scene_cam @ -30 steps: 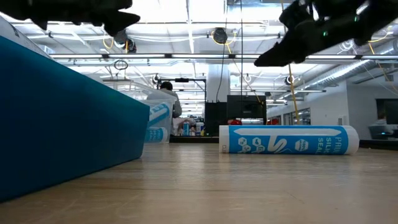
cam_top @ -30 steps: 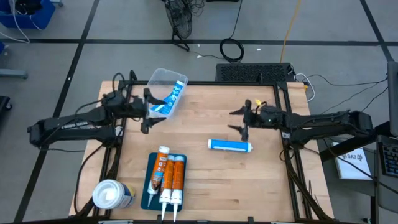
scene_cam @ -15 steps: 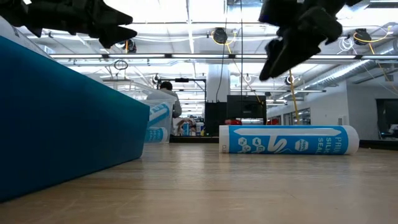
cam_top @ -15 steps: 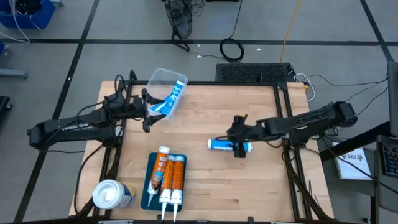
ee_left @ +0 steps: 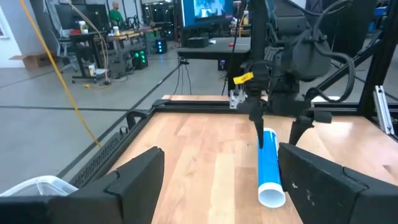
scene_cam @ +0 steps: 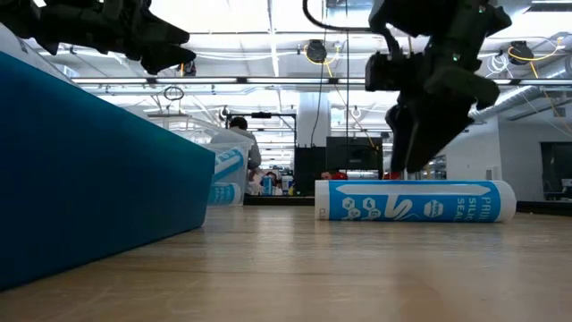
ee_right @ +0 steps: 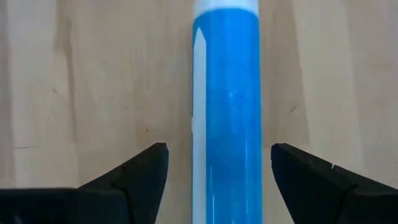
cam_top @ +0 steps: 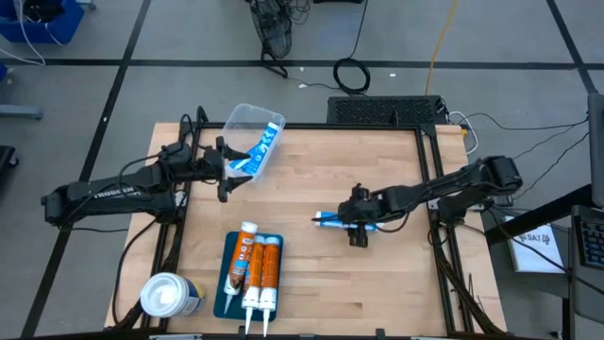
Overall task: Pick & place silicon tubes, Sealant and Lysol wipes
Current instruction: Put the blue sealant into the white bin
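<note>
Straddling glossy blue cylindrical tube (ee_right: pixel 225 112), right gripper (ee_right: pixel 217 171)

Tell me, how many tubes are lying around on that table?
6 visible: three orange tubes on the blue tray, one blue tube under the right gripper, two in the clear bin. The bin may hide more.

A grey floor (cam_top: pixel 94 38) crossed by dark lines is seen around the wooden worktop (cam_top: pixel 396 283). Black cables (cam_top: pixel 351 76) are coiled on it beyond the far edge. Rows of ceiling lights (scene_cam: pixel 268 40) are seen overhead, with desks and monitors (ee_left: pixel 205 12) behind.
</note>
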Motion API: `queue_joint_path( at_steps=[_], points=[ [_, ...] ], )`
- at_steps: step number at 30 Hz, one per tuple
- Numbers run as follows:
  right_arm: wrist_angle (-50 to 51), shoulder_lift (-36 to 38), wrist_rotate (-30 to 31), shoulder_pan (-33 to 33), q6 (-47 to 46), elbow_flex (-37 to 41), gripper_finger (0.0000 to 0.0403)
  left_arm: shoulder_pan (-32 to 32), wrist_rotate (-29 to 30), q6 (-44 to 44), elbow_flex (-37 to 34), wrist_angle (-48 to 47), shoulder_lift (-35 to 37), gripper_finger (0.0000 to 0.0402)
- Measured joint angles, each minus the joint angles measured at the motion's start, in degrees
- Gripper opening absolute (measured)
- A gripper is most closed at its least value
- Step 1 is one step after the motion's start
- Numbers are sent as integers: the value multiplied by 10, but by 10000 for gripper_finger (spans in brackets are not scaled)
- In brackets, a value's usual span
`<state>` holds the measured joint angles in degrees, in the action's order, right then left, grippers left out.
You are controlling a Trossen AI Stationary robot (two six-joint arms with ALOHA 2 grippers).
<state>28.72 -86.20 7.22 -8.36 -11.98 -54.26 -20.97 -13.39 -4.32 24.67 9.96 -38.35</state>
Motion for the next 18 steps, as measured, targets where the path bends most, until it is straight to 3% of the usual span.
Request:
queue_joint_path(
  at_steps=[13, 18],
  points=[
    [-7, -10, 1, 0, -55, 1, 263, 0, 0, -7, 0, 0, 0, 306],
    [-52, -10, 2, 0, -54, 25, 263, 0, 0, -10, 0, 8, 0, 306]
  ],
)
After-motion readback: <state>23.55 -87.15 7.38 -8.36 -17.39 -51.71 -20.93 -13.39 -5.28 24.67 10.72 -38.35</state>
